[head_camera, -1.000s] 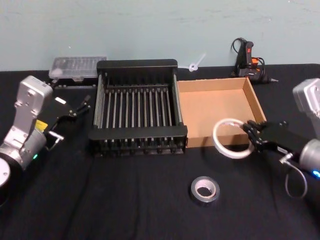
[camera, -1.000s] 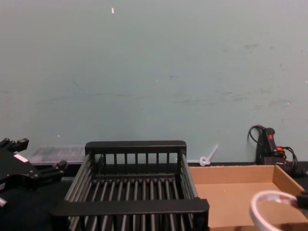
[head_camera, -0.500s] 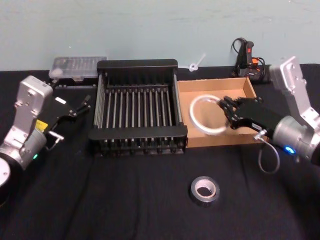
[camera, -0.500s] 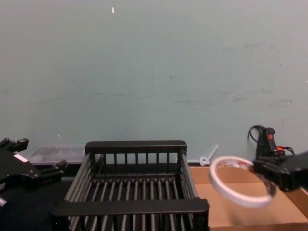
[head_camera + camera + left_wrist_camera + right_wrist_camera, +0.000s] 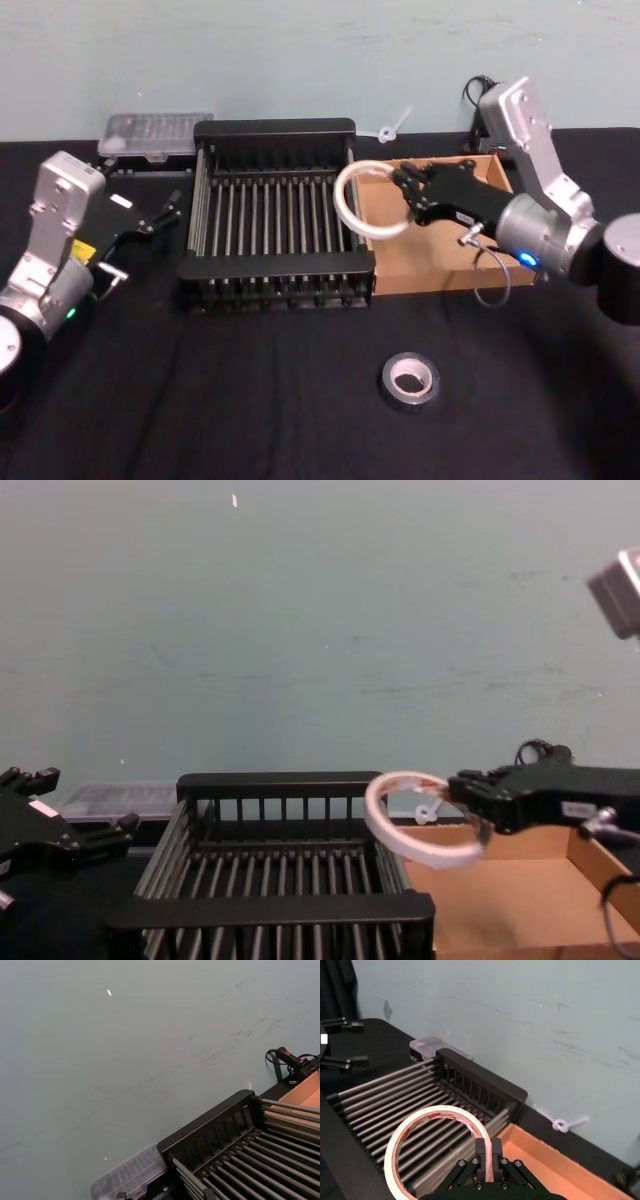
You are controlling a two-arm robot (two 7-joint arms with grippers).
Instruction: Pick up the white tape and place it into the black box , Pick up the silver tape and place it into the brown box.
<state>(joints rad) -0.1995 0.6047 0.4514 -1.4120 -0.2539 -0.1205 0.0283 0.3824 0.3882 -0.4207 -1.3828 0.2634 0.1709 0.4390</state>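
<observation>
Black cloth covers the table. Right gripper (image 5: pixel 405 195) holds the white tape (image 5: pixel 362 199) pinched above the black box's (image 5: pixel 275 272) right rim; next it must go left, then release. Left gripper (image 5: pixel 165 210) waits open.

Clear plastic case (image 5: pixel 155 134) beside crate's far left corner, black-and-red tool (image 5: pixel 492 112) by wall

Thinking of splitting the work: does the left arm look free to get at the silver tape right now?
Probably yes. The silver tape lies alone on bare black cloth in front of the boxes, nothing over it. The left gripper, open, is parked left of the black box, so it must cross in front.
</observation>
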